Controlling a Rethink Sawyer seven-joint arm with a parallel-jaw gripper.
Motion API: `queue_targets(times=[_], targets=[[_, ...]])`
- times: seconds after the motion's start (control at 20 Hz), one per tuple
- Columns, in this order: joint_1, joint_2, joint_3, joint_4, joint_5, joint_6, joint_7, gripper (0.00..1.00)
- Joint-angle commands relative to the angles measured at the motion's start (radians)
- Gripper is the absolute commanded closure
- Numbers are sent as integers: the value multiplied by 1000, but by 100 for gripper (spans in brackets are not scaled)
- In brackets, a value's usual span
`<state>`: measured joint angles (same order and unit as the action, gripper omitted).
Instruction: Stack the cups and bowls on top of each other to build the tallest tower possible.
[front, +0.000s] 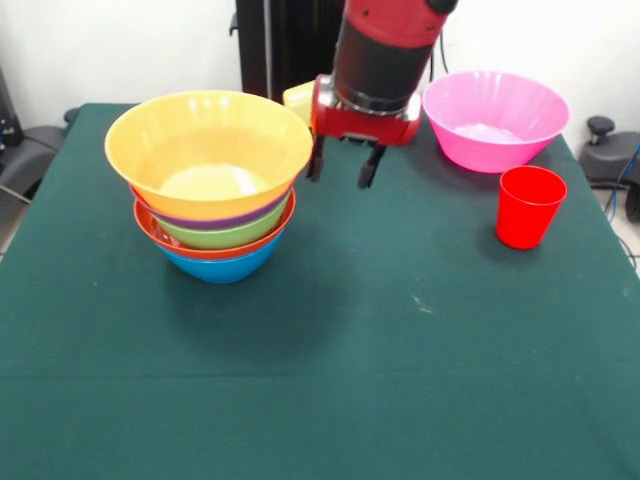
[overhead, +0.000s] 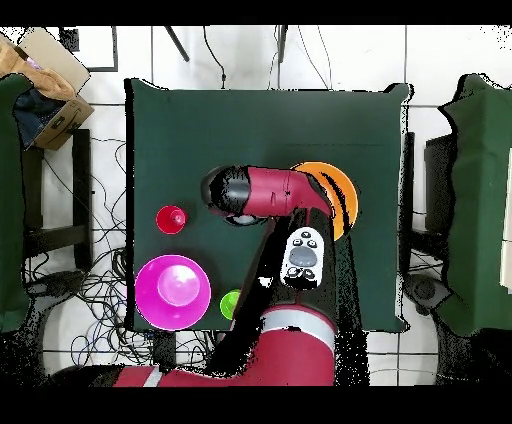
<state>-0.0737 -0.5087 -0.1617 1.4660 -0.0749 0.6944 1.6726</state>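
Front view: you've got the gripper (front: 343, 168) hanging above the green table (front: 400, 340), just right of the tower (front: 212, 180), fingers a little apart with nothing between them. The tower sits left of centre: the yellow-orange bowl (front: 208, 150) on top, then purple, green and red-orange rims, with the blue bowl (front: 222, 268) at the bottom. A pale yellow cup (front: 297, 100) peeks out behind the arm, mostly hidden. The pink bowl (front: 495, 118) stands at far right on its own, and the red cup (front: 529, 205) stands upright just in front of it, not touching. Overhead view: the arm (overhead: 275, 190) lies across the table and covers much of the tower, so you only see an orange arc. Red cup and pink bowl sit to the arm's left, and a light green cup (overhead: 230, 304) sits beside the pink bowl near the table edge. You can't see the gripper's fingers here.
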Motion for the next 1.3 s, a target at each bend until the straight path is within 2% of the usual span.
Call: queue_targets(times=[0.05, 0.2, 0.35, 0.65, 1.3], targets=[[-27, 82, 55, -70, -3, -132, 153, 0], [-14, 90, 46, -74, -8, -117, 148, 0], [27, 106, 31, -93, -18, -76, 143, 0], [99, 141, -12, -144, 8, -43, 209, 0], [134, 136, -21, -170, 31, 33, 217, 0]])
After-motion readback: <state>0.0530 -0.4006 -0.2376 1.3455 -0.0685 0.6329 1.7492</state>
